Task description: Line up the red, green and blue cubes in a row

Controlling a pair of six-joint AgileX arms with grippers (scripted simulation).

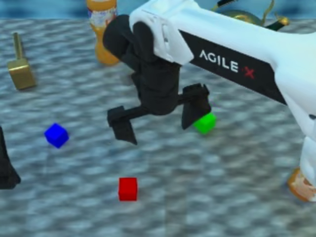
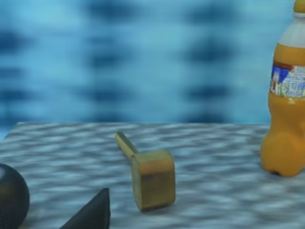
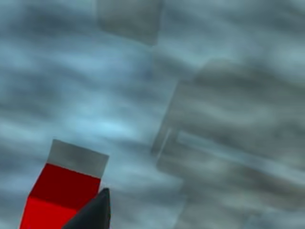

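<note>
Beside green cube (image 1: 205, 123), right gripper (image 1: 160, 118) spread; bottle (image 1: 102, 29) behind.

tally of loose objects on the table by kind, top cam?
Cubes: 3, red cube, green cube, blue cube
Bottles: 1, orange bottle
Mallets: 1, brass mallet
Unclear: 2, an orange thing at the right edge and a gold-trimmed thing behind the right arm
Total: 7

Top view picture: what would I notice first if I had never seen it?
The big white right arm reaching across the table, its black tool spread open above the middle. Then three bright cubes: green cube beside one finger, blue cube at left, red cube nearest the bottom edge.
</note>
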